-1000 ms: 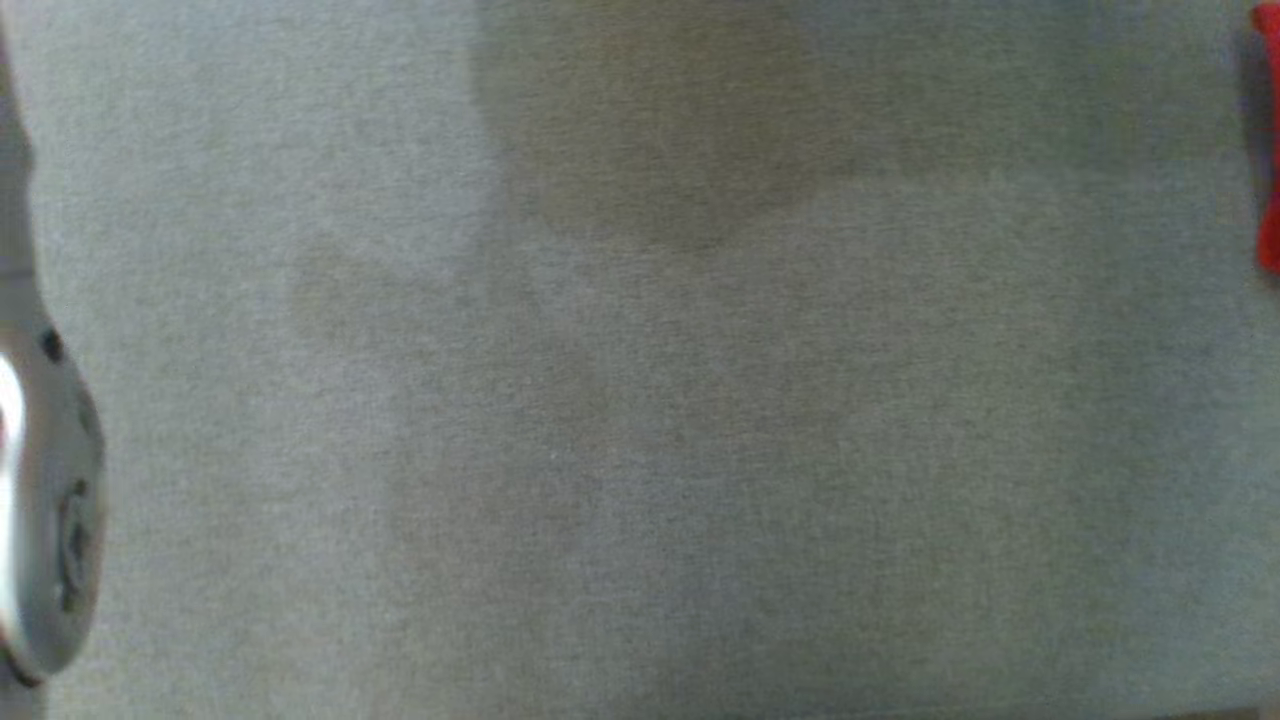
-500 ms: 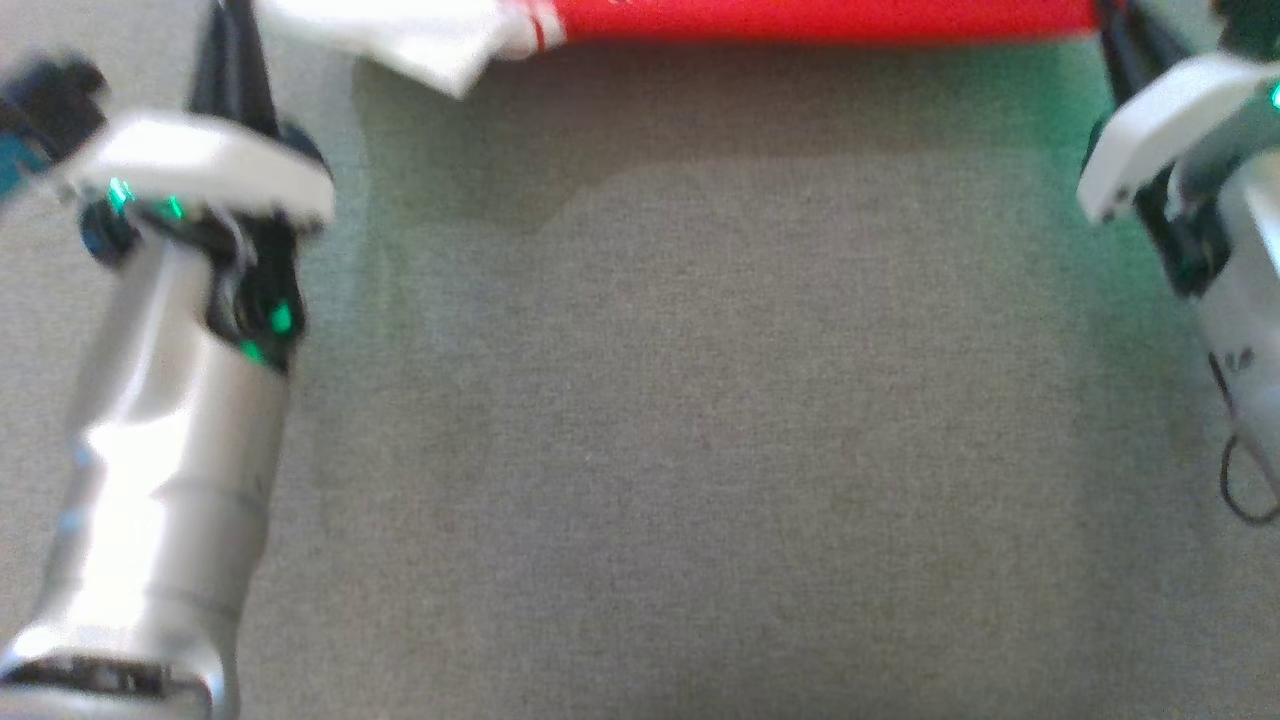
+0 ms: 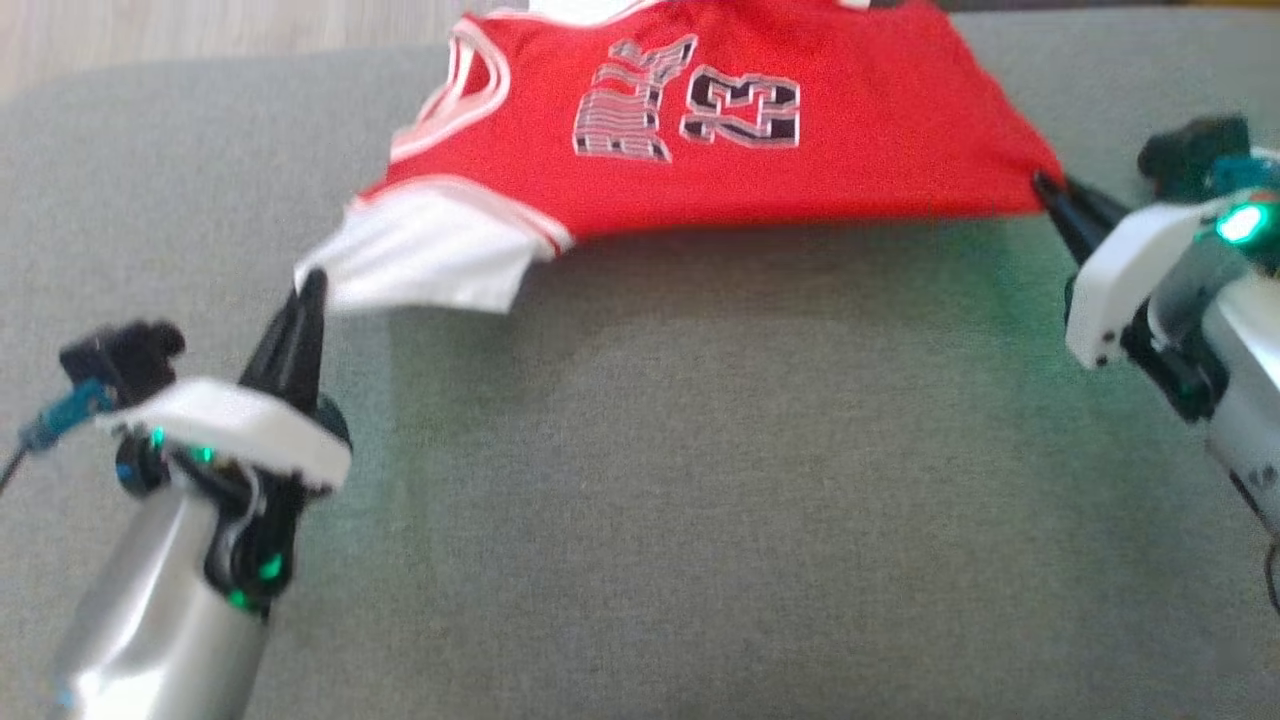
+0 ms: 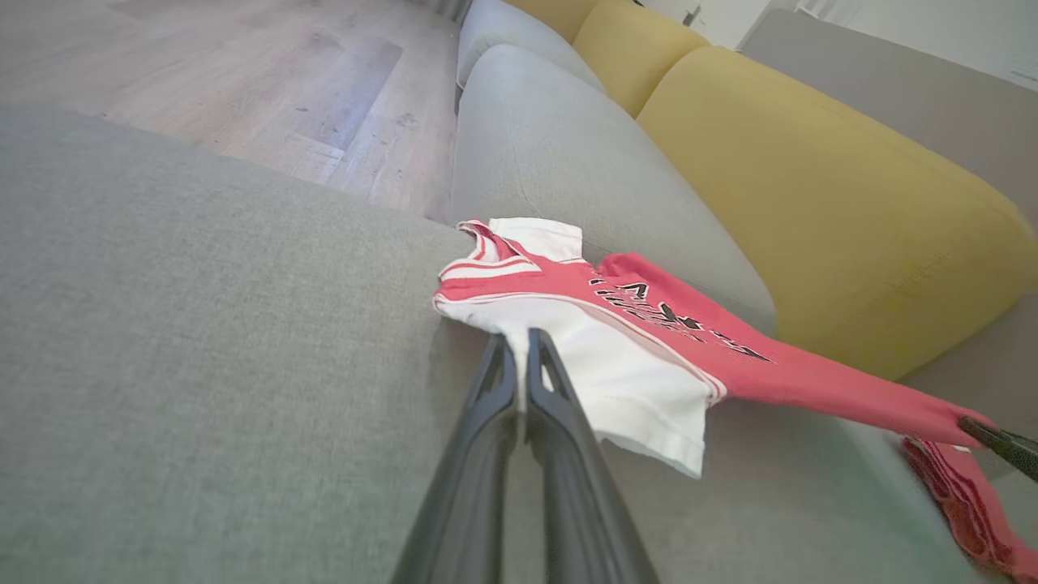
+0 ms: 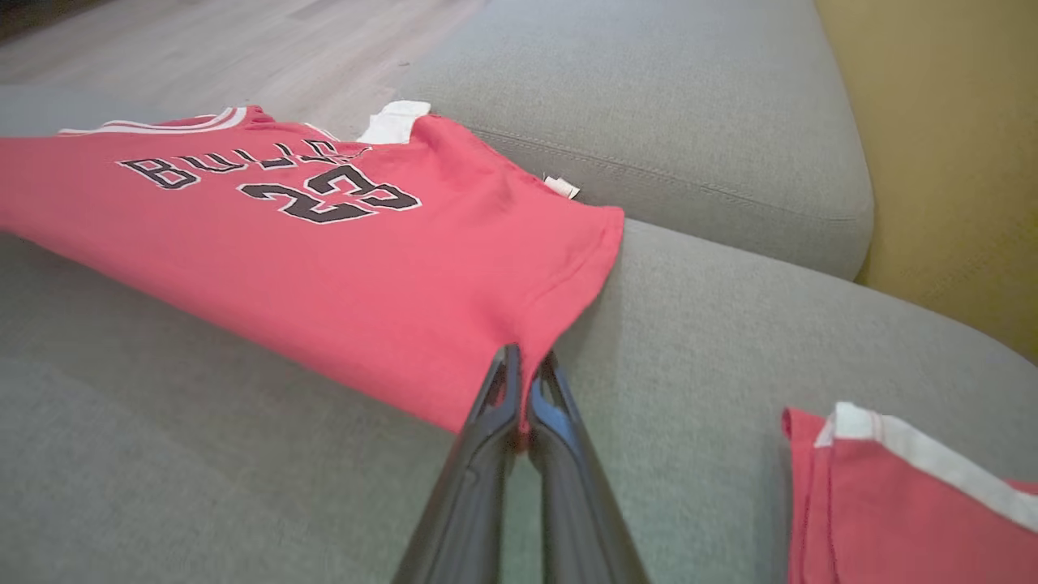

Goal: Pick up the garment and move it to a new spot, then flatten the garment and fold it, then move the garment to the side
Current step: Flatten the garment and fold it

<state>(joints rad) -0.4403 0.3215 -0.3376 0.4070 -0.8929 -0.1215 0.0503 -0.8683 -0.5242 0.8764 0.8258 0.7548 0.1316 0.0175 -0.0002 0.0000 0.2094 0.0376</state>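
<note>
The garment is a red jersey with white trim, black lettering and a white sleeve. It hangs stretched between my two grippers, a little above the grey sofa seat. My left gripper is shut on the edge of the white sleeve. In the left wrist view its fingers press together on that cloth. My right gripper is shut on the red hem corner, and its closed tips pinch the garment. The far end of the jersey rests on the seat.
A second red cloth with a white band lies on the seat to the right of my right gripper. Yellow back cushions run along the sofa's right side. Wooden floor lies beyond the seat's far edge.
The head camera has swung: first bare grey cushion, then the grippers with the garment's lower edge, now the whole stretched jersey. Both grippers stay shut on it.
</note>
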